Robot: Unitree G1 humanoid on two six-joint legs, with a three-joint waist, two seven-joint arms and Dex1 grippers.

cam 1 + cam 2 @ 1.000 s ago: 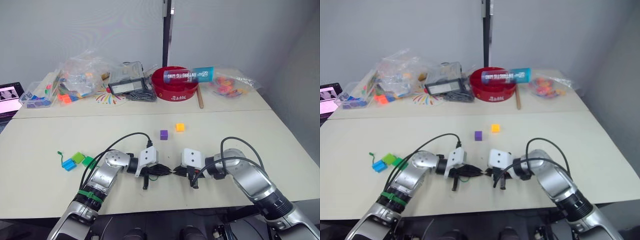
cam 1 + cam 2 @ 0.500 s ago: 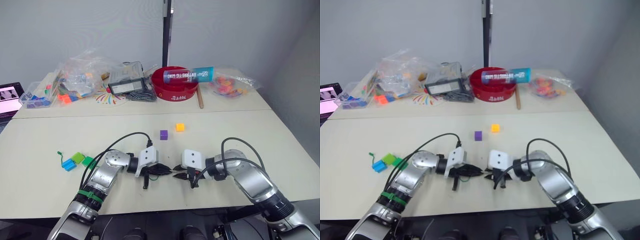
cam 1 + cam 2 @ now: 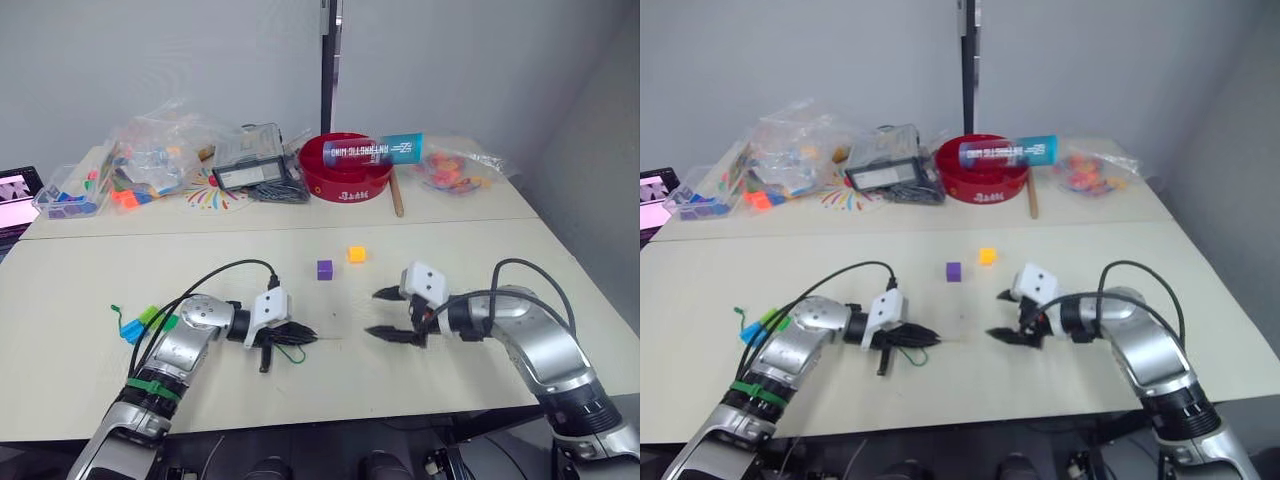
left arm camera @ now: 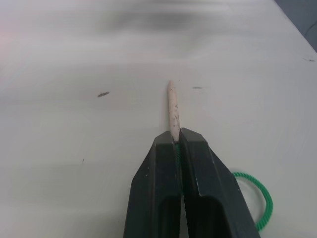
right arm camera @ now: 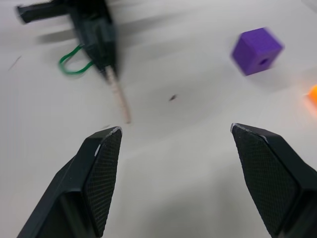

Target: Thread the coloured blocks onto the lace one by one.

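My left gripper (image 3: 305,337) lies low on the table, shut on the lace (image 4: 172,106). The pale stiff tip sticks out past the fingers, and a green loop (image 3: 291,352) trails beside them. A short way to its right, my right gripper (image 3: 383,314) faces it with the jaws wide apart and nothing between them. The purple block (image 3: 325,269) and the orange-yellow block (image 3: 357,254) rest farther back at mid-table. A blue block (image 3: 131,328) and a green block (image 3: 150,316) sit by my left arm. The right wrist view shows the lace tip (image 5: 119,99) and the purple block (image 5: 257,50).
At the back, a red bowl (image 3: 348,172) carries a blue tube (image 3: 375,150). Clear bags of toys (image 3: 155,152) and a black device (image 3: 246,170) lie to its left. To its right are a wooden stick (image 3: 399,196) and another bag (image 3: 455,168).
My right gripper has opened wide and drawn back to the right, away from the lace tip. The left gripper has pulled slightly left, still shut on the lace.
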